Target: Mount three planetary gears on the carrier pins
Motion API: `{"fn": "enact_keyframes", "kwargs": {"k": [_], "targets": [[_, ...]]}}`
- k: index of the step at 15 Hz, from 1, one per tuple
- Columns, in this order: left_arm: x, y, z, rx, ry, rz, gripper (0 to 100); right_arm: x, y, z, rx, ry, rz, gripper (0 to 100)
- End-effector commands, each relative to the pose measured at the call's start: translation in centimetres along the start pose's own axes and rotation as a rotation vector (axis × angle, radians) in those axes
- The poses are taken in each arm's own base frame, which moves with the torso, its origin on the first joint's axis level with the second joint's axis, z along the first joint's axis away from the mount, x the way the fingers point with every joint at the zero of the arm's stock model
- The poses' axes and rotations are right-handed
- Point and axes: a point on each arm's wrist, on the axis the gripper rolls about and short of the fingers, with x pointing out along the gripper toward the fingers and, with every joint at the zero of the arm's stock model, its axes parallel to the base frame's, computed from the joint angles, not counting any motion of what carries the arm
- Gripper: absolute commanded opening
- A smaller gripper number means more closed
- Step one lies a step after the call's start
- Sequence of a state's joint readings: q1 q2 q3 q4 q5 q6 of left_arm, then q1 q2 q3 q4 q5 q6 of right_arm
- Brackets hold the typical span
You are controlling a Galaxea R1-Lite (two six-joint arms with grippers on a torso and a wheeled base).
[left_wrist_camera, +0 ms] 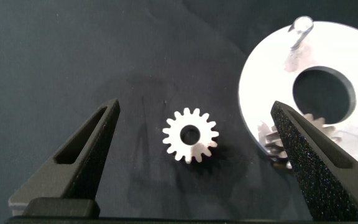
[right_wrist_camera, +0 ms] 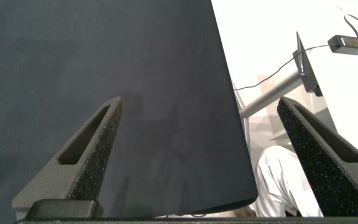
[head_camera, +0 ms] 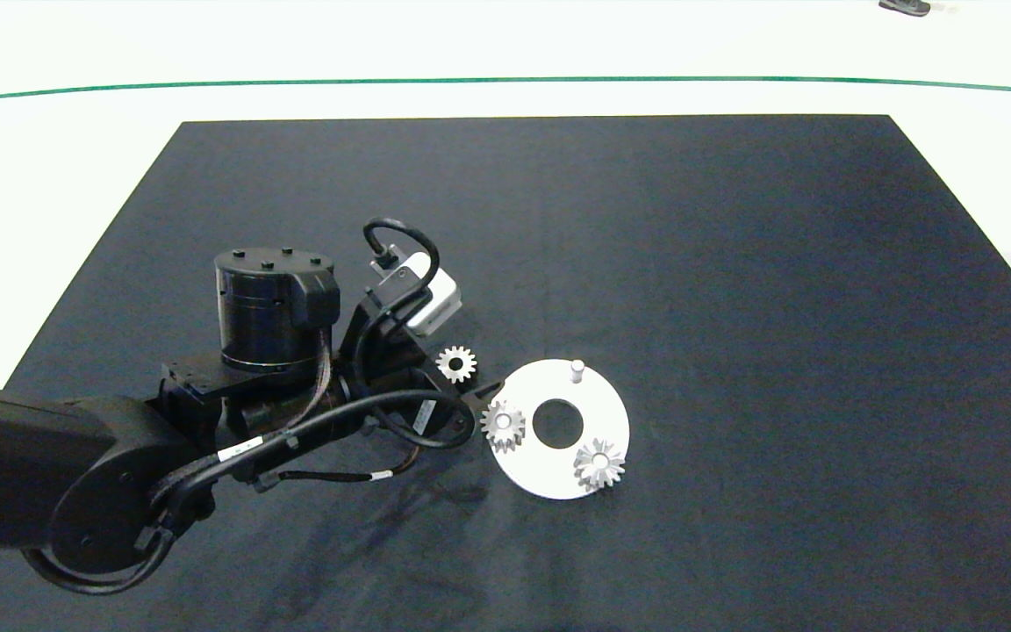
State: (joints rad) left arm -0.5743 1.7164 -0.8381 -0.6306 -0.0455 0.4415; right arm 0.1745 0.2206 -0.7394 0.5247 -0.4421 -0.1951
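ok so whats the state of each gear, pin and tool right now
loose gear: flat on the mat, between the open fingers
left gear: seated on the disc
near gear: seated on the disc
far pin: bare
left tool: open
right tool: open, empty, at mat's edge

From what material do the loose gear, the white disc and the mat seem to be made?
Loose gear: probably metal, pale silvery with a dull sheen on its teeth.
White disc: likely plastic, smooth and slightly glossy, uniformly white; painted metal is possible.
Mat: dark, matte, seemingly fabric or rubber, with faint creases.
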Motion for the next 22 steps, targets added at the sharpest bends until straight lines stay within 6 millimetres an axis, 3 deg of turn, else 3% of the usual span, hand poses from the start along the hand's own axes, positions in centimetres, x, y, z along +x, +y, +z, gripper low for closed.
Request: {"fn": "enact_keyframes", "kwargs": {"k": [1,16,22], "targets": [[0.4,0.7,-0.4,0.015,0.003,-0.002,100,0.0,0.0,-0.1,-0.003,0.005,-0.001,100],[0.6,2.4,-2.8,0.042,0.078,-0.027,99,0.1,0.1,-0.3,-0.011,0.020,0.009,100],[0.9,2.4,-3.1,0.038,0.081,-0.034,86,0.0,0.1,-0.3,-0.010,0.017,0.009,100]]}}
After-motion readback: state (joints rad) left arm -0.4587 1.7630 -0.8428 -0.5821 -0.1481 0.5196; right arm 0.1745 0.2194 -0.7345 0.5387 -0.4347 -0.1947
